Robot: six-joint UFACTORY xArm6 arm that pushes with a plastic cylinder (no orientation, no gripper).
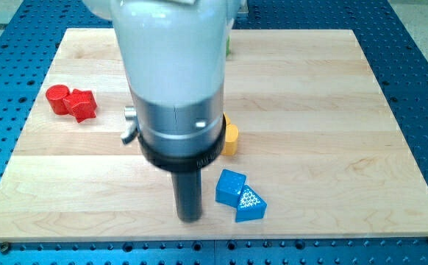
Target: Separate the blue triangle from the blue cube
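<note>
A blue cube (230, 186) sits near the view's bottom, a little right of centre. A blue triangle (249, 205) lies touching it on its lower right side. My tip (190, 218) is the lower end of the dark rod, down on the board just left of the blue cube, with a small gap between them. The arm's wide white and grey body (173, 73) hangs over the middle of the board and hides what lies behind it.
Two red blocks (72, 101) sit together at the view's left: a cylinder and an angular one. A yellow block (230, 137) peeks out from behind the arm, above the blue cube. A sliver of green (229, 46) shows near the top edge. The wooden board (332, 110) lies on a blue perforated table.
</note>
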